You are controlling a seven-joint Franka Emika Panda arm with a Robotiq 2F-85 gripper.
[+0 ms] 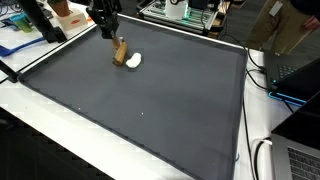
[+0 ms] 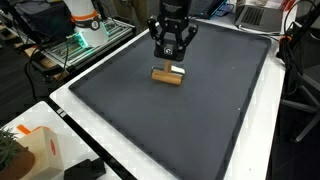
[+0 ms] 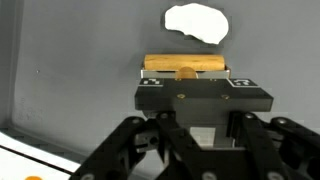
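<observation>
The gripper (image 2: 170, 60) points straight down over the dark mat (image 2: 120, 115), its jaws drawn in on the wooden roller (image 3: 186, 63), apparently taking it by its upright handle so that it sits level below the pads; the roller, short and tan, lies near one edge of the mat, just beside a white lump (image 3: 197, 22); whether it clears the mat cannot be told

Roller (image 3: 186, 64) is tan, wood-toned. Blob (image 3: 197, 22) just beside the roller is plain white. Mat (image 1: 150, 100) under the roller is dark grey, gripper (image 2: 172, 62) black.
</observation>
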